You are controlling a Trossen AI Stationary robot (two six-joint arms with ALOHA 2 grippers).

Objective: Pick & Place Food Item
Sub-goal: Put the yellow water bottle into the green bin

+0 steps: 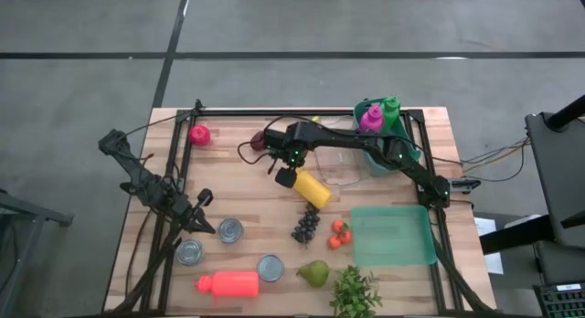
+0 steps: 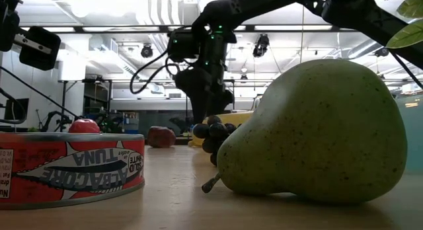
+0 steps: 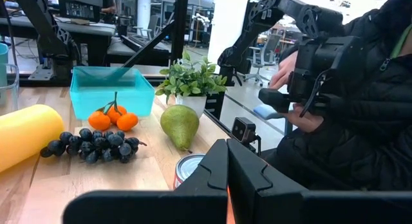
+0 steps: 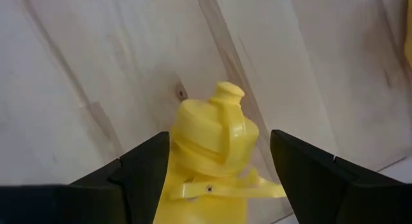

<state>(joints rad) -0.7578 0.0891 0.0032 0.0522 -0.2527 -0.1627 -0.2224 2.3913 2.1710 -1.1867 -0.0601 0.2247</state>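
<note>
A yellow squeeze bottle (image 1: 313,189) lies on its side at the table's middle, its cap end (image 4: 217,124) toward the left. My right gripper (image 1: 287,177) hangs over that cap end, pointing down. It is open, with one finger on each side of the cap (image 4: 219,139) and a narrow gap on both sides. In the low view the right gripper (image 2: 208,101) stands behind the grapes. My left gripper (image 1: 203,211) waits near the table's left edge, and its own view shows its fingers together (image 3: 226,169).
Dark grapes (image 1: 305,228), small orange fruits (image 1: 339,233) and a teal tray (image 1: 393,236) lie near the bottle. A pear (image 1: 313,272), a plant (image 1: 355,292), three cans (image 1: 230,230) and a red bottle (image 1: 228,283) line the near side. A teal bin with bottles (image 1: 379,126) stands far right. A person (image 3: 335,89) is beside the table.
</note>
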